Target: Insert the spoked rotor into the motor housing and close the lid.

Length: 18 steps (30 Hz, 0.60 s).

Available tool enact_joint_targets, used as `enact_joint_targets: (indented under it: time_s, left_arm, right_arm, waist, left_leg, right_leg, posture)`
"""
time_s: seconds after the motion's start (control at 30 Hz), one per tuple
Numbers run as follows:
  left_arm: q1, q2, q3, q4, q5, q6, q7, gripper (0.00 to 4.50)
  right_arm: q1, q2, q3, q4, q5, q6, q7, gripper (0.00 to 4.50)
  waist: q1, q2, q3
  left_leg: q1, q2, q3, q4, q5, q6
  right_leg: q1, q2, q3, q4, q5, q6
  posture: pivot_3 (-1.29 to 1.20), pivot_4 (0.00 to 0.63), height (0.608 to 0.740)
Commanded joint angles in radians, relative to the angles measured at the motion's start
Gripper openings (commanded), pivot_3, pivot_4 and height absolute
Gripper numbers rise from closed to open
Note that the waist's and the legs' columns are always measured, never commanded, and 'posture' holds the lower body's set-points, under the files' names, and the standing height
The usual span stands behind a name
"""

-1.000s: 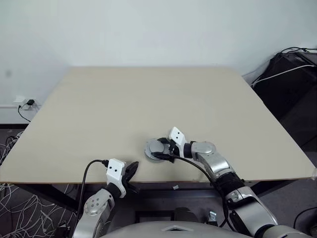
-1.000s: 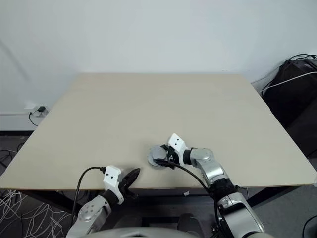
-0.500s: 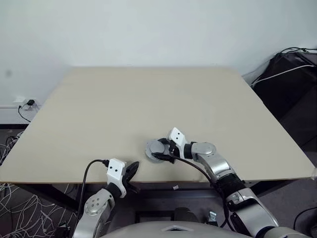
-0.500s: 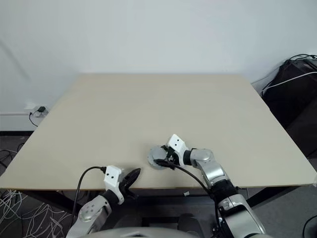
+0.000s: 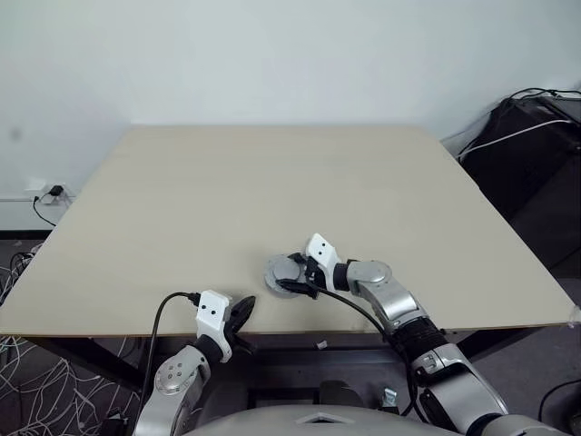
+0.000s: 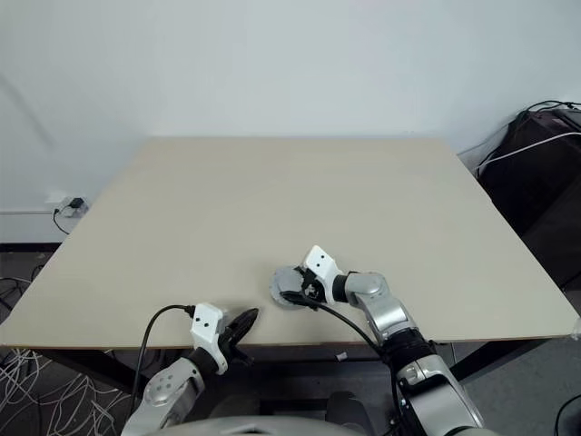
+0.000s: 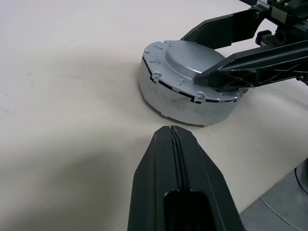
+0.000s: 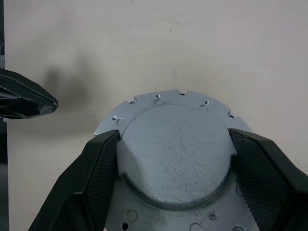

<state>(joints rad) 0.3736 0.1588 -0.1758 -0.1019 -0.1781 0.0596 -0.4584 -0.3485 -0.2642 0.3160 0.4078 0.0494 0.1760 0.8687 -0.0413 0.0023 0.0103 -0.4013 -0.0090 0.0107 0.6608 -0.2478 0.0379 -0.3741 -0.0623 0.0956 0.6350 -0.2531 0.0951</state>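
Pale bench, silver lid capping the motor housing near its front edge; right hand clamped on the lid's dome, left hand shut nearby. Closing step, probably; next, press it flush.

No readable text, label, brand or number anywhere — no signs either.
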Motion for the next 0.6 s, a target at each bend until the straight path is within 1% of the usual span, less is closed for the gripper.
enact_joint_targets:
  time_s: [0.03,0.3,0.6]
  left_arm:
    - [-0.013,-0.004,-0.002,-0.037,-0.012,-0.014,-0.004,0.00]
    - [-0.012,-0.001,0.000,-0.038,-0.013,-0.013,-0.006,0.00]
    - [-0.013,0.000,-0.001,-0.036,-0.014,-0.013,-0.009,0.00]
  right_arm:
    - [-0.017,-0.011,-0.004,0.004,-0.039,0.024,-0.046,3.27]
    - [-0.022,-0.020,0.008,0.011,-0.051,0.025,-0.059,3.27]
    - [-0.033,-0.041,0.030,0.022,-0.047,0.055,-0.010,3.27]
  waist:
    - [0.000,0.000,0.000]
    - [-0.001,0.000,0.000]
    - [0.000,0.001,0.001]
  left_leg:
    - [0.000,0.000,0.000,0.000,0.000,0.000]
    - [0.001,0.000,0.000,0.000,0.000,0.000]
    - [0.001,0.000,0.000,0.000,0.000,0.000]
  right_leg:
    - [0.000,0.000,0.000,0.000,0.000,0.000]
    - [0.000,-0.001,0.000,0.002,0.000,0.000]
    - [0.000,-0.001,0.000,0.002,-0.001,-0.001]
  posture:
    - [0.00,0.000,0.740]
    - [0.00,0.000,0.740]
    - [0.00,0.000,0.740]
